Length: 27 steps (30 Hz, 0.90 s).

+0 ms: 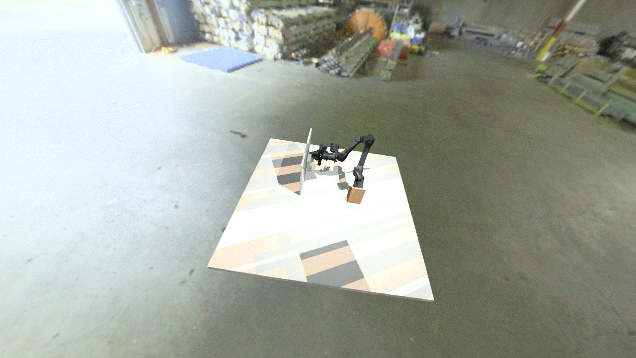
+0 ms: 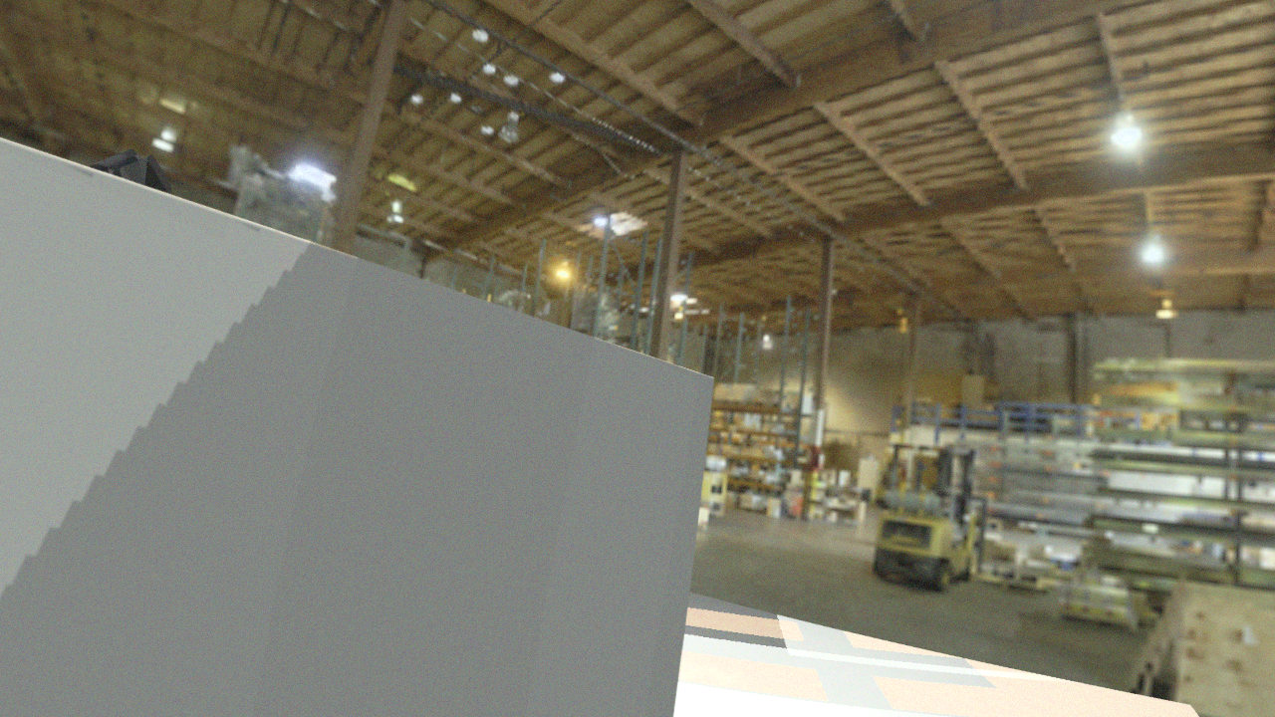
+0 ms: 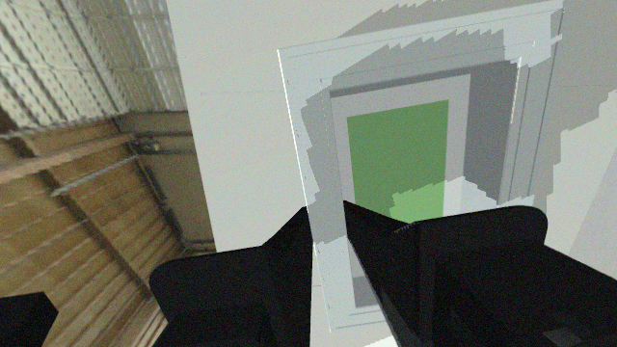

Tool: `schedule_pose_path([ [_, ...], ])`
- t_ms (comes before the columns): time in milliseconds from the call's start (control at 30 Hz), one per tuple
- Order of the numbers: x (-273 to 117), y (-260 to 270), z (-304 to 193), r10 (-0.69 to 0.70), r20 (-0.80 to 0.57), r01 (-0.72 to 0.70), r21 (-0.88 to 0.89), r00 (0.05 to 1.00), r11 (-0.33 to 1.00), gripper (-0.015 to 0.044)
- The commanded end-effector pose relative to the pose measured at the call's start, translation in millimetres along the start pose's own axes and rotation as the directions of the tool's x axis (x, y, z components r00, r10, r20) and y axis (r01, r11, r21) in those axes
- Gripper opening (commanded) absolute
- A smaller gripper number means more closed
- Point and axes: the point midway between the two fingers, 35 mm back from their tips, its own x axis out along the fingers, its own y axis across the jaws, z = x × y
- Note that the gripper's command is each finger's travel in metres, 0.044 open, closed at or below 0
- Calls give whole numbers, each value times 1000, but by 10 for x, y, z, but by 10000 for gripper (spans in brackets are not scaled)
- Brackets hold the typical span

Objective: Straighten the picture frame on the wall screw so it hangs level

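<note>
The picture frame (image 3: 308, 67) has a pale grey border around a green picture (image 3: 400, 154) and is in front of the upright white wall panel (image 1: 302, 180) (image 2: 499, 499) (image 3: 231, 120). In the wrist view its top edge climbs to the right against a faint, nearly level line on the wall. My gripper (image 1: 310, 153) (image 3: 324, 210) is shut on the frame's left side rail, one finger outside it and one inside the opening. The fingers hide the lower part of the frame. The screw and the notched strip are hidden behind it. The exterior view shows only the panel's back.
The wall panel stands upright on a large table top (image 1: 275, 231) with a patchwork of pale, peach and grey patches. A brown block (image 1: 356, 196) stands by the arm's base (image 1: 358, 181). Patchy shadows fall across the frame and wall in the wrist view.
</note>
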Motion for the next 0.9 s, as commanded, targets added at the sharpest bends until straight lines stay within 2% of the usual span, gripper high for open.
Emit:
schedule_pose_path([
  [0,4,49,35,19,4,-19,-5,1000,1000,0],
  [867,4,34,81,19,4,-19,-5,1000,1000,0],
])
